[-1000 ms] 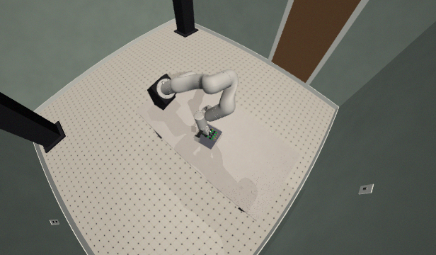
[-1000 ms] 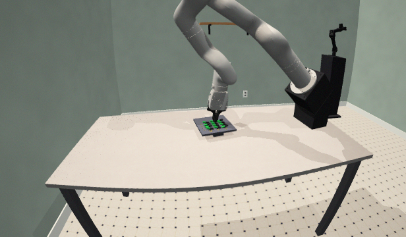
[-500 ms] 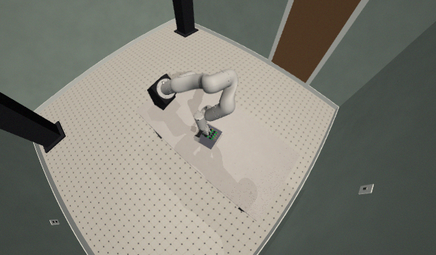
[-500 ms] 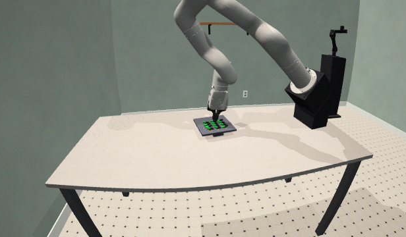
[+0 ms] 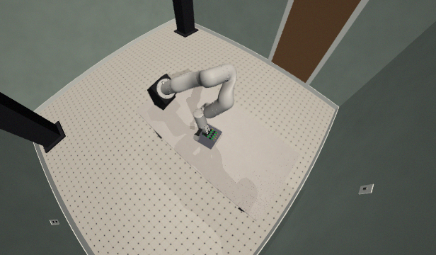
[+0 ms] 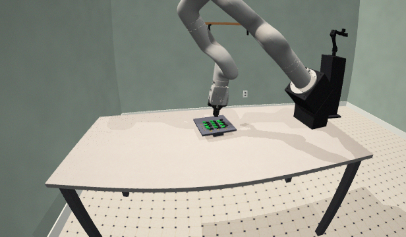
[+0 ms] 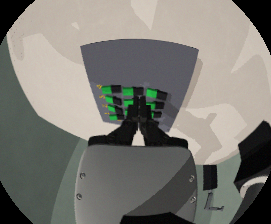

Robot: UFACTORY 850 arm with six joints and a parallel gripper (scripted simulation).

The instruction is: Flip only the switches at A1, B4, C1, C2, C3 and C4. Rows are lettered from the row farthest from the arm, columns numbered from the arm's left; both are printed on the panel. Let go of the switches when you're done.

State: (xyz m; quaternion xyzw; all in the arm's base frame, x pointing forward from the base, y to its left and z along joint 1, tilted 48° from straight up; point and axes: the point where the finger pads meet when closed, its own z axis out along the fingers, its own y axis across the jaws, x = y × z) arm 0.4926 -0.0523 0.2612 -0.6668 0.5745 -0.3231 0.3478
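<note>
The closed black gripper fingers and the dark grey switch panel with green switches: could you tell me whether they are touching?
Cannot tell. In the exterior view the gripper tip ends at the dark grey switch panel's far edge with no plain gap or contact; the wrist view hides it.

You see the panel (image 6: 215,126) lying on the table (image 6: 157,158), near its far edge. The gripper (image 6: 216,113) hangs just over the panel's far side, and the arm's base (image 6: 316,123) stands to the right.
</note>
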